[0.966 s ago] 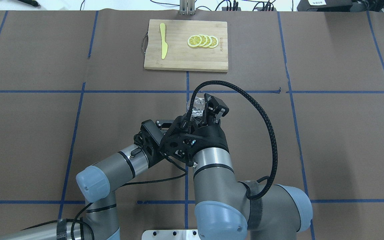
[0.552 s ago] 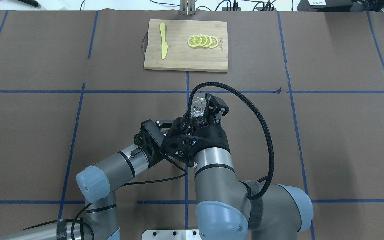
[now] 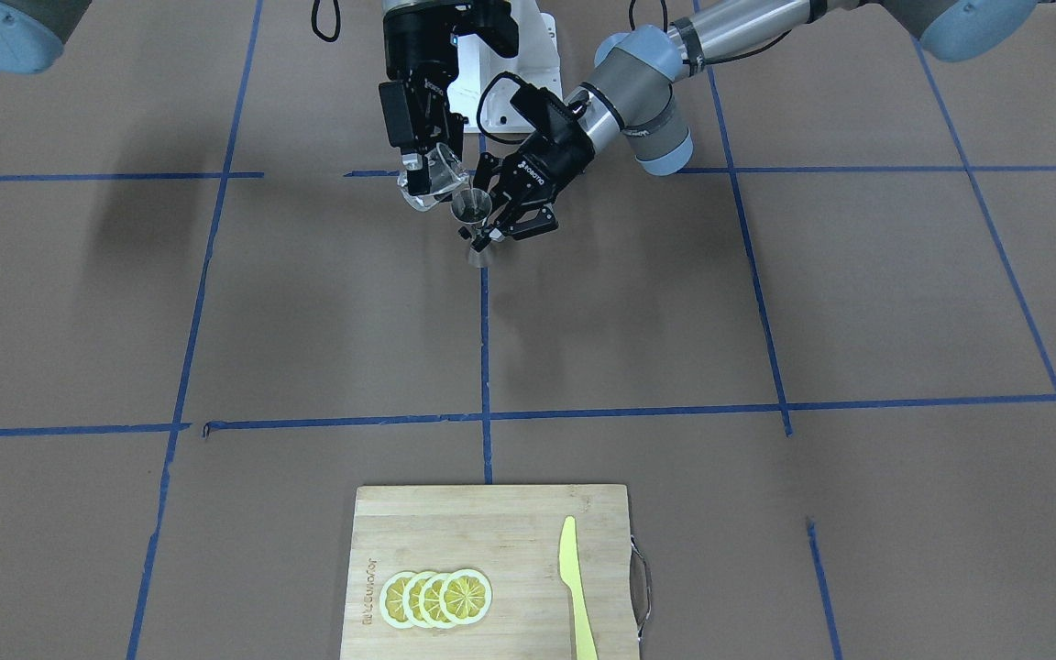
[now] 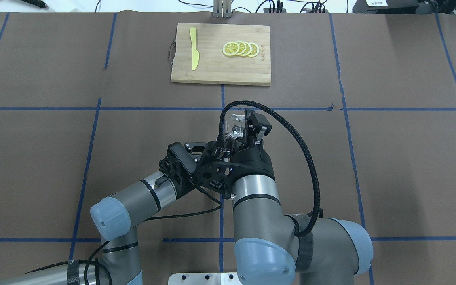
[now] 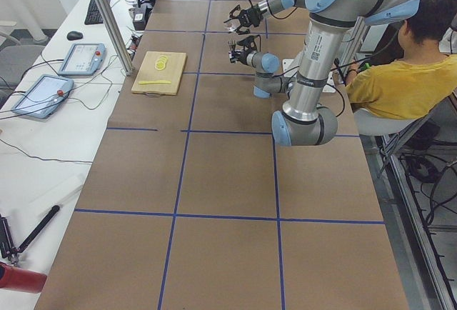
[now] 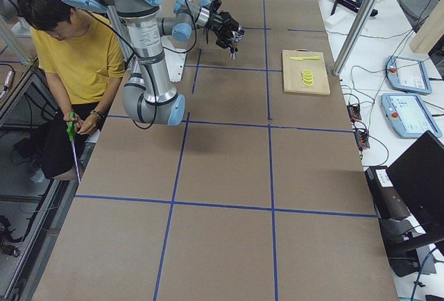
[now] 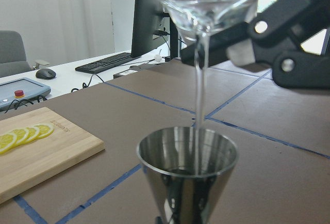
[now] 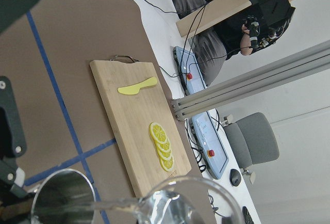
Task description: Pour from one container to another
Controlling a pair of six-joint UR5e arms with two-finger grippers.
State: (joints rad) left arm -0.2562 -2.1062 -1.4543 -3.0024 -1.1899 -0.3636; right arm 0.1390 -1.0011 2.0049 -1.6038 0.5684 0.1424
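Observation:
My right gripper (image 3: 424, 170) is shut on the small clear glass cup (image 3: 441, 176), which it holds tilted, lip down. A thin stream of water (image 7: 200, 79) runs from the cup (image 7: 206, 2) into the steel jigger (image 7: 188, 175) straight below it. My left gripper (image 3: 489, 233) is shut on the jigger (image 3: 472, 211) at its narrow waist and keeps it upright well above the table. From overhead the cup (image 4: 234, 124) shows in the right gripper (image 4: 241, 127), while the right wrist hides the jigger and the left fingers.
A bamboo cutting board (image 4: 212, 67) lies at the table's far middle with lemon slices (image 4: 240, 49) and a yellow plastic knife (image 4: 194, 48) on it. A seated person in yellow (image 6: 76, 48) is behind the robot. Blue tape lines grid the brown table cover.
My right wrist has rolled a little further, tipping the glass cup more and shifting it slightly toward the far side. The left arm has stayed still.

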